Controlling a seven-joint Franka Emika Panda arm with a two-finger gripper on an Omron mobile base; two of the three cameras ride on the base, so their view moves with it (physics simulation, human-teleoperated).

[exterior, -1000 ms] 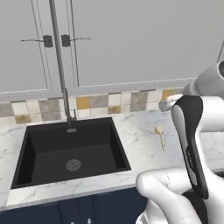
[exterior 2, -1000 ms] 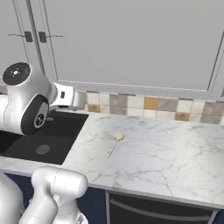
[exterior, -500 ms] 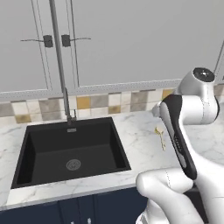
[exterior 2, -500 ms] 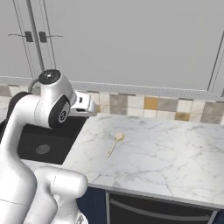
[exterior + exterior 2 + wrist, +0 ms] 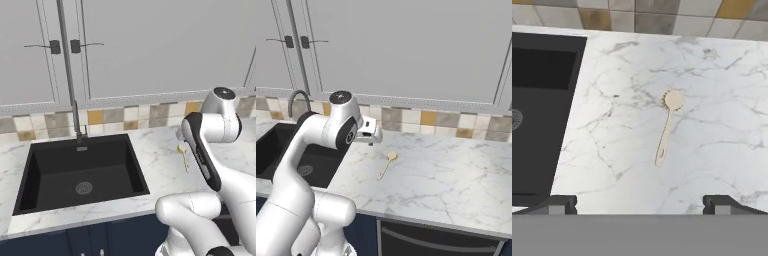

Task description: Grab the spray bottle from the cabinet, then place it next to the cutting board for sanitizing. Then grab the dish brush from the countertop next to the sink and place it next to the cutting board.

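The dish brush [image 5: 667,127] is pale cream and lies flat on the white marble countertop [image 5: 717,75], right of the black sink [image 5: 537,100], its round head toward the tiled wall. My gripper [image 5: 640,204] hovers above it, open, with the fingertips [image 5: 559,204] spread wide and nothing between them. From the right base, the hand with the gripper [image 5: 370,140] hangs over the counter just left of the dish brush [image 5: 387,162]. From the left base, the dish brush [image 5: 183,155] pokes out beside my forearm. The spray bottle and cutting board are out of view.
A tall thin steel faucet [image 5: 70,75] rises behind the sink [image 5: 80,172]. Light grey wall cabinets [image 5: 406,45] hang above a tiled backsplash [image 5: 431,119]. Marble counter [image 5: 456,175] runs on to the right of the brush.
My arm has swung from over the sink edge toward the dish brush, carrying the hand out above the counter. The brush has not moved.
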